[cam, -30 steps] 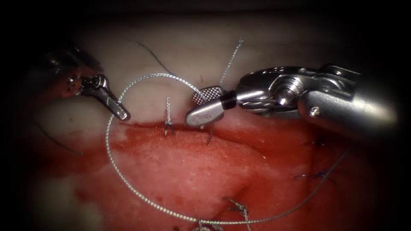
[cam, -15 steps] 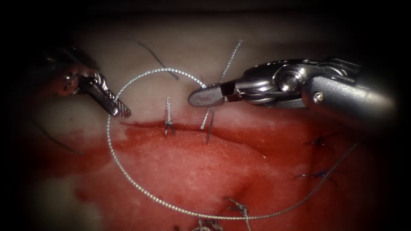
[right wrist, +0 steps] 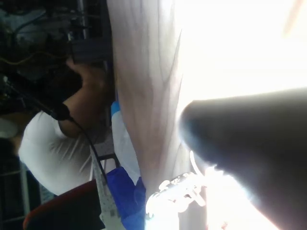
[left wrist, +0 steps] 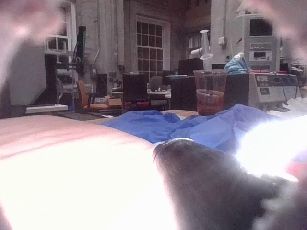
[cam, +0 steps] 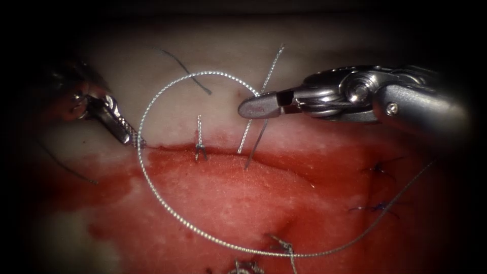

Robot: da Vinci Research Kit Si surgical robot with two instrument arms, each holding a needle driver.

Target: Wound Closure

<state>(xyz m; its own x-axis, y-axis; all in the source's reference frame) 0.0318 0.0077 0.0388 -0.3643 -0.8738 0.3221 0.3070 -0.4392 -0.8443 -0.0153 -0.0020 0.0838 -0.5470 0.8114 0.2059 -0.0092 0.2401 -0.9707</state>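
The tissue [cam: 213, 45] is pale at the far side and covered in red fluid [cam: 228, 198] at the near side, with the cut [cam: 284, 155] running across between them. A braided thread [cam: 167, 89] forms one wide loop over the cut. My right tool [cam: 253, 107] comes in from the right with its jaws shut on the thread at the loop's upper end. The left tool [cam: 133, 139] has its jaws parted at the same thread at the loop's left side, by the cut's left end. Two thin strands [cam: 253, 137] rise from the cut under the right jaws.
A tied stitch with short ends [cam: 199, 144] stands at the cut's middle. More dark stitches [cam: 378, 207] sit at the right, and knots [cam: 284, 247] lie near the lower edge. A loose thread piece [cam: 185, 71] lies on the pale tissue. The loop's tail [cam: 401, 195] runs off right.
The right jaws were open a second ago; they shut on the thread and moved up and right, lifting the loop. The left tool shifted down-left and is now at the loop's left side with its jaws parted.
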